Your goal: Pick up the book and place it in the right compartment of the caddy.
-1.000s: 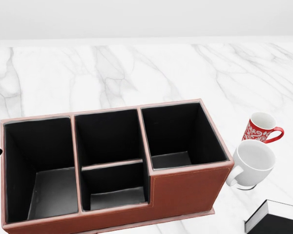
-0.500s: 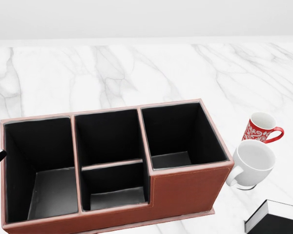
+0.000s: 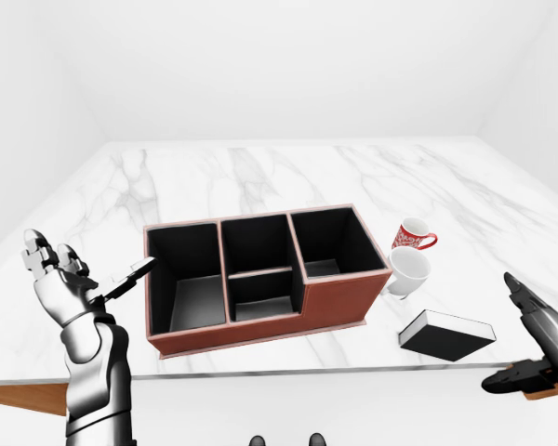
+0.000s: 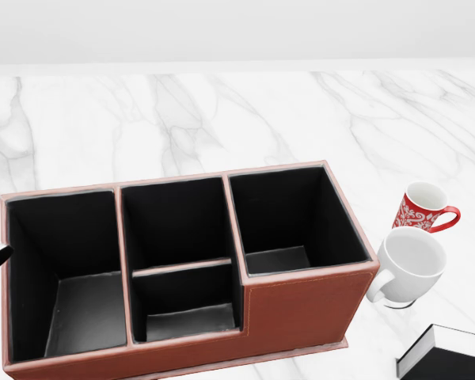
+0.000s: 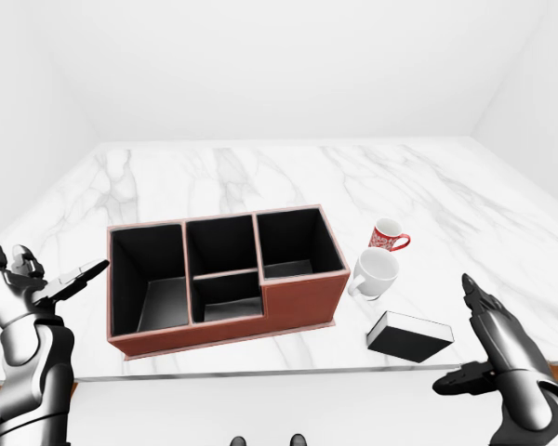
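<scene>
Black tip of left hand (image 3: 60, 283) poking a bit more into head view's left edge than a second ago; nothing else moved. Not reaching for book (image 3: 446, 334) yet. Fingers spread apart, holding nothing. Same for right hand (image 5: 502, 358). Book standing on its edge on marble table (image 3: 260, 177), right of caddy (image 3: 339, 302), near white mug (image 3: 409, 271) and red mug (image 3: 413, 233). All caddy boxes empty.

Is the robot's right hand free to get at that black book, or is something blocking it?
Probably yes. The book stands on its edge on the marble table, the open right hand just beside it. Nothing stands between them; the white mug sits farther up the view.
</scene>
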Controlling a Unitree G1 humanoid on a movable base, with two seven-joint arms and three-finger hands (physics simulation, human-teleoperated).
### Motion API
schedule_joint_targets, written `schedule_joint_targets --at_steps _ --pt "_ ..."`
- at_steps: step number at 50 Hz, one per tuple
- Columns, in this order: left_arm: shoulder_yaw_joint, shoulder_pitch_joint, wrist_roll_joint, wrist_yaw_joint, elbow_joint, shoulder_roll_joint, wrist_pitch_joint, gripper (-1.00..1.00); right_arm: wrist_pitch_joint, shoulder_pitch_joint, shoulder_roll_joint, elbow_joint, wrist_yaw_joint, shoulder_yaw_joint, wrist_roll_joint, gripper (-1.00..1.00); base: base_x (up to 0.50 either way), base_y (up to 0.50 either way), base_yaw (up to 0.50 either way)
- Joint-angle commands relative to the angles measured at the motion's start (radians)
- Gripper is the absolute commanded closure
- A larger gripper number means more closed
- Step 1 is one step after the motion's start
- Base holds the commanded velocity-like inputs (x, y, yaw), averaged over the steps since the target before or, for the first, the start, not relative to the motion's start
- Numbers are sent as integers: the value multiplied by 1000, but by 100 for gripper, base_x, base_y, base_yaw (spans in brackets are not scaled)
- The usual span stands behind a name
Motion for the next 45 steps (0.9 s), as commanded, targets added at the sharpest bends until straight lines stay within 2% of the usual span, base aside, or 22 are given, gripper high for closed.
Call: schedule_joint_targets --at_steps 1,17,32,36,45 --pt "-1 -3 1 0 7 1 0 -100 44 -46 -31 53 -58 67 -20 -100 0 0 0" --pt "6 0 -1 2 -1 5 0 -100 44 -63 -88 207 -148 121 3 -100 0 0 0" --pt "7 -2 -1 6 0 6 0 -100 44 -137 -149 277 -151 165 10 -100 0 0 0" --pt "8 -2 -2 6 4 7 0 -100 44 -144 -147 248 -136 182 12 -100 0 0 0" --pt "9 -3 -3 7 3 9 0 -100 44 -179 -157 303 -171 235 19 -100 0 0 0"
